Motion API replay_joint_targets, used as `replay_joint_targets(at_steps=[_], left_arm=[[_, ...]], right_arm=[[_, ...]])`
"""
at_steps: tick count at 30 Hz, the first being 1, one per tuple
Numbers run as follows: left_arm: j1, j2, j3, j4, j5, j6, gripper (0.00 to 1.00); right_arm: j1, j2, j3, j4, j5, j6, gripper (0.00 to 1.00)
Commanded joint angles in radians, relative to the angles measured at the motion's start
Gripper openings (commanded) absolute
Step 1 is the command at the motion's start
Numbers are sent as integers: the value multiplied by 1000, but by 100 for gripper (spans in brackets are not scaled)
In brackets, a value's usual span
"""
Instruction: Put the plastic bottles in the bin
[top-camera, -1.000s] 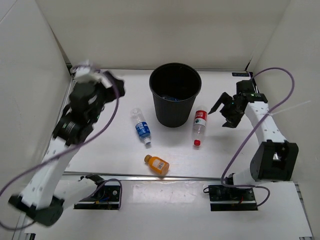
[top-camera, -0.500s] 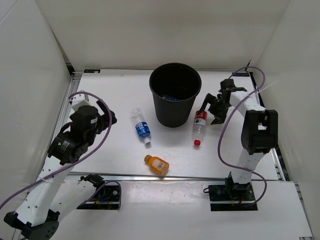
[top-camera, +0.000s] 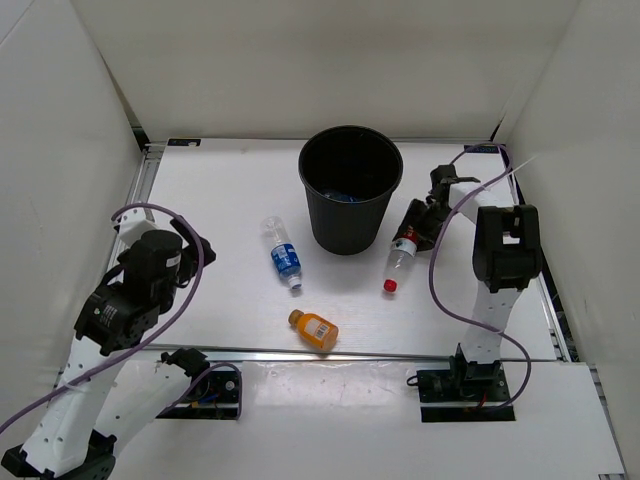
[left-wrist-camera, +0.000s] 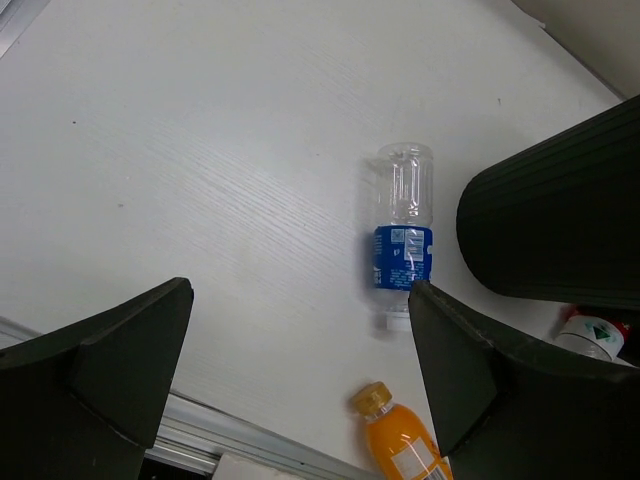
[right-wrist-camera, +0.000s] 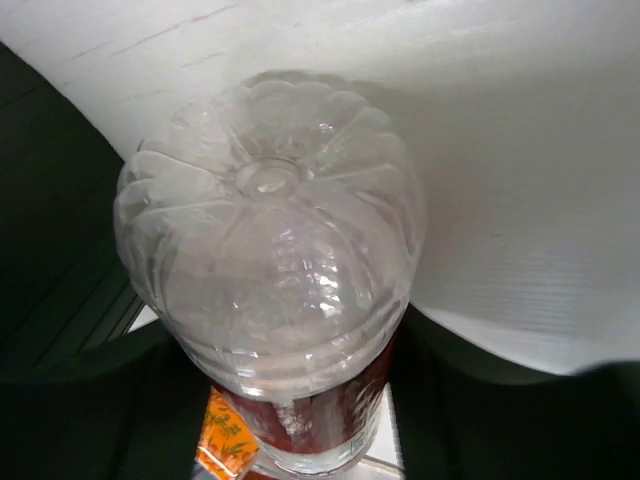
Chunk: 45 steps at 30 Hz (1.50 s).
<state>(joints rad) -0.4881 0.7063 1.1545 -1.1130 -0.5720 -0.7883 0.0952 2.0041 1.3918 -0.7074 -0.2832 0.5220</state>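
Note:
The black bin (top-camera: 350, 165) stands at the middle back, with something blue in its bottom. A clear red-labelled bottle (top-camera: 398, 258) lies just right of it, red cap toward me. My right gripper (top-camera: 413, 226) is shut on its base end; in the right wrist view the clear base (right-wrist-camera: 270, 260) fills the frame between the dark fingers (right-wrist-camera: 560, 430). A blue-labelled bottle (top-camera: 284, 254) lies left of the bin and a short orange bottle (top-camera: 314, 330) near the front edge. My left gripper (left-wrist-camera: 300, 395) hangs open above the table, left of the blue-labelled bottle (left-wrist-camera: 403, 240) and the orange one (left-wrist-camera: 400, 445).
White walls close in the table on the left, back and right. A metal rail (top-camera: 350, 352) runs along the front edge. The right arm's purple cable (top-camera: 436, 285) loops down beside the red-labelled bottle. The bin's wall (left-wrist-camera: 560, 220) fills the right of the left wrist view.
My right gripper came in from the right to the red-labelled bottle and shut on its base end. The left arm drew back from the far left toward the near left, still open.

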Motion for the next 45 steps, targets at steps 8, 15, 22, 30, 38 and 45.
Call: replay_joint_targets(at_steps=[8, 15, 22, 30, 38, 45], left_arm=[[-1, -36, -18, -22, -35, -25, 100], [-1, -45, -47, 25, -35, 18, 100], [-1, -4, -79, 61, -23, 54, 100], [-1, 41, -101, 70, 35, 63, 100], [-1, 10, -122, 79, 73, 63, 100], [-1, 1, -179, 140, 133, 52, 100]], right_arm=[[-55, -215, 18, -144, 117, 69, 40], [-118, -442, 369, -303, 234, 46, 34], [-123, -513, 677, -186, 196, 150, 33], [119, -285, 912, -14, 223, 148, 39], [276, -160, 894, 62, 329, 36, 77], [285, -284, 802, 62, 377, 16, 99]])
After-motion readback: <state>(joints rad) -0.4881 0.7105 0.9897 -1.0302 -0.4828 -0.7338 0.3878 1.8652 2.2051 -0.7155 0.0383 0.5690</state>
